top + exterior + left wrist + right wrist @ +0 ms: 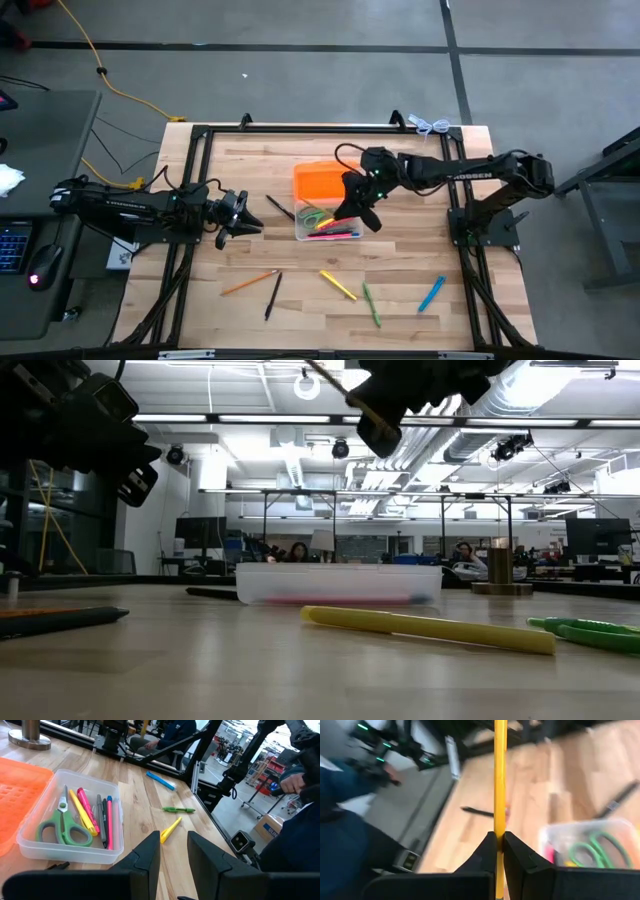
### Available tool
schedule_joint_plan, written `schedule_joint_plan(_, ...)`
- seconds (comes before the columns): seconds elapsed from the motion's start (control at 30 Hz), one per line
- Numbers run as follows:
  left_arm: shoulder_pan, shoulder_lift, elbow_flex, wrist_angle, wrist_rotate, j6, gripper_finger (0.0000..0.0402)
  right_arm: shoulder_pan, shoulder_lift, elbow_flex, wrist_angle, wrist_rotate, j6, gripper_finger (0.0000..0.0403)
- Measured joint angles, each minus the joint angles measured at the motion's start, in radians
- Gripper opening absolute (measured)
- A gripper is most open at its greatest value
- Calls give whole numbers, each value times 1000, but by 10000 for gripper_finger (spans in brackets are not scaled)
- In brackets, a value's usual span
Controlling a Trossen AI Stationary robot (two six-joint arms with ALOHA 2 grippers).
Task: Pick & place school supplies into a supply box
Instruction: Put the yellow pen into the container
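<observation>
Above table (250,250), pencil (499,780) seemingly angles upward.

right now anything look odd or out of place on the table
Nothing damaged or spilled. The right gripper holds a yellow pencil over the supply box; other supplies, like the blue pen, lie loose on the table.
</observation>
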Motion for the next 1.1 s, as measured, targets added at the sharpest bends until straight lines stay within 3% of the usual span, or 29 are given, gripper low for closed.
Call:
schedule_joint_plan(0.5, 0, 0, 0, 0, 0, 0, 129, 103, 0, 0, -209, 428, -84, 1)
schedule_joint_plan(0.9, 0, 0, 0, 0, 0, -1, 129, 157, 0, 0, -282, 625, -108, 1)
schedule_joint_plan(1.1, 0, 0, 0, 0, 0, -1, 129, 160, 0, 0, -289, 643, -108, 1)
